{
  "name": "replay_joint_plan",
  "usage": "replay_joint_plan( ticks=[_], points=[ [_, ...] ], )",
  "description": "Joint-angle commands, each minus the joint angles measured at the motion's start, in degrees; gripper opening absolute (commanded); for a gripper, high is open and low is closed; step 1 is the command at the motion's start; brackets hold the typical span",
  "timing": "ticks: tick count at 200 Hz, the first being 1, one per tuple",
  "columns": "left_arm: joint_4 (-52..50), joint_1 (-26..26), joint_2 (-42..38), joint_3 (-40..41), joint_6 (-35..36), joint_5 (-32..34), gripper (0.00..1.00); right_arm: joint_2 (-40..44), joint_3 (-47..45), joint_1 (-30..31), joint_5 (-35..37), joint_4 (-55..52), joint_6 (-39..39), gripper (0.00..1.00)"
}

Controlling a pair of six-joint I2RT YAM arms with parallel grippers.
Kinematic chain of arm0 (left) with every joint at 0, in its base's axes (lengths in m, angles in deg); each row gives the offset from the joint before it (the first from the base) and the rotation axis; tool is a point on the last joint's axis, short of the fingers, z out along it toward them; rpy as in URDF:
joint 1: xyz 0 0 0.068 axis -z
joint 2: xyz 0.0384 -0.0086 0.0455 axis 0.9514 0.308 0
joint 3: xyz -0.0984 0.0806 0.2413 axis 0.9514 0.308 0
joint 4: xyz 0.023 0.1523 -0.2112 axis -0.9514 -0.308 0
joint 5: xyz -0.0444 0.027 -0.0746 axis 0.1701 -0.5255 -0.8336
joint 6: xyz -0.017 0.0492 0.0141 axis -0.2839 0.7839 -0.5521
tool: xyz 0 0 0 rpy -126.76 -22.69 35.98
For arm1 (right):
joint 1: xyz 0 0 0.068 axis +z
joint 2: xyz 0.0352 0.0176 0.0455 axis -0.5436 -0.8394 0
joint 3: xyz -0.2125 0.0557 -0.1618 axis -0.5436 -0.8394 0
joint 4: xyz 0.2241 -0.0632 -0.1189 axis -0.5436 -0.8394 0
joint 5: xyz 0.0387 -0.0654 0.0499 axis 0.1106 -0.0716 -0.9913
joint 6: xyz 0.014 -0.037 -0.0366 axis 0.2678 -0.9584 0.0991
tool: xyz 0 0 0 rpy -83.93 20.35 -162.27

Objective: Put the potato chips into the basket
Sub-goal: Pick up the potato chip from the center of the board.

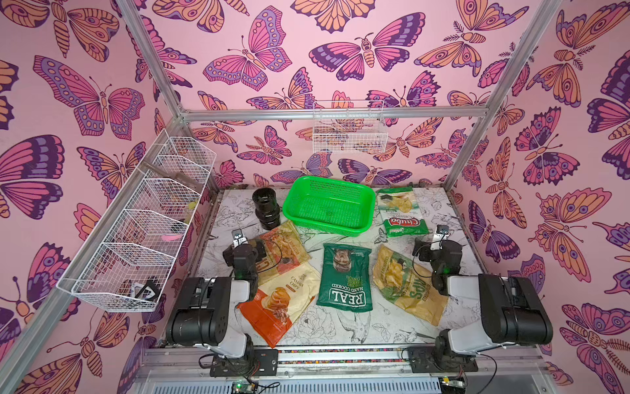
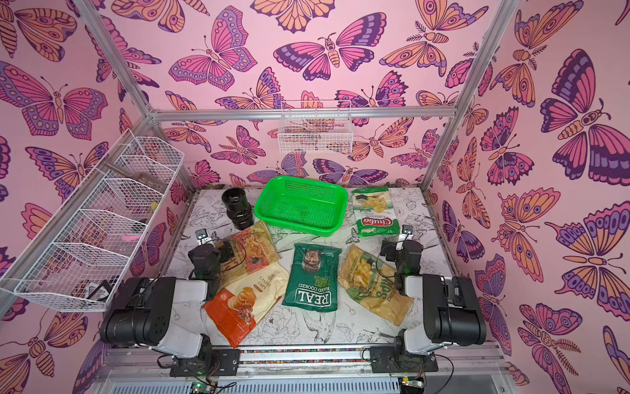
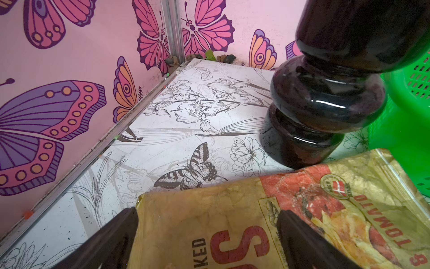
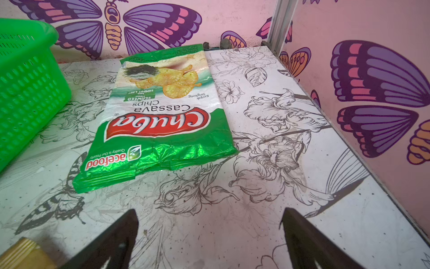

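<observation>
Jaws spread, "REAL" bag [image 1: 344,279], "Chuba" bag [image 1: 401,212]

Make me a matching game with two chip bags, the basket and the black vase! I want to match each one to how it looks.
Things:
1. REAL bag
2. Chuba bag
3. basket
4. vase

Looks:
a. bright green, nothing inside
b. shiny black, standing upright
c. dark green, lying flat
d. green and white with a red logo

Pairs: 1-c, 2-d, 3-a, 4-b

Chuba bag [image 1: 402,211] right of basket [image 1: 320,229], vase [image 1: 266,208] left
</observation>
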Motion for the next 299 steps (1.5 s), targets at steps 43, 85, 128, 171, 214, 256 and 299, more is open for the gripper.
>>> replay_joint_plan(
  ticks=[43,85,128,171,214,256,299],
  points=[
    [0.4,0.2,0.4,-0.3,0.3,0.8,1.00,0.0,0.8,-0.4,0.5,0.7,0.3,0.99],
    [0.4,0.2,0.4,-0.3,0.3,0.7,1.00,0.0,0.8,-0.3,0.5,0.7,0.3,0.99],
    [0.5,0.2,0.4,-0.2,0.4,0.7,1.00,0.0,0.8,-0.3,0.5,0.7,0.3,0.99],
    [0.5,0.1,0.5,-0.3,0.3,0.6,1.00,0.1,0.8,-1.1,-0.9,0.8,0.7,0.99],
    [1.2,-0.1,0.1,-0.1,0.4,0.5,0.93,0.8,1.9,-1.2,-0.5,-0.4,0.9,0.96],
    [-15.9,0.6,-11.9,-4.3,-0.7,5.5,0.90,8.4,22.6,-0.6,8.1,-39.9,7.8,0.87],
    [-18.3,2.4,-23.8,-4.1,2.0,3.0,0.85,4.0,37.4,-0.2,16.1,-62.2,31.9,0.82]
  ],
)
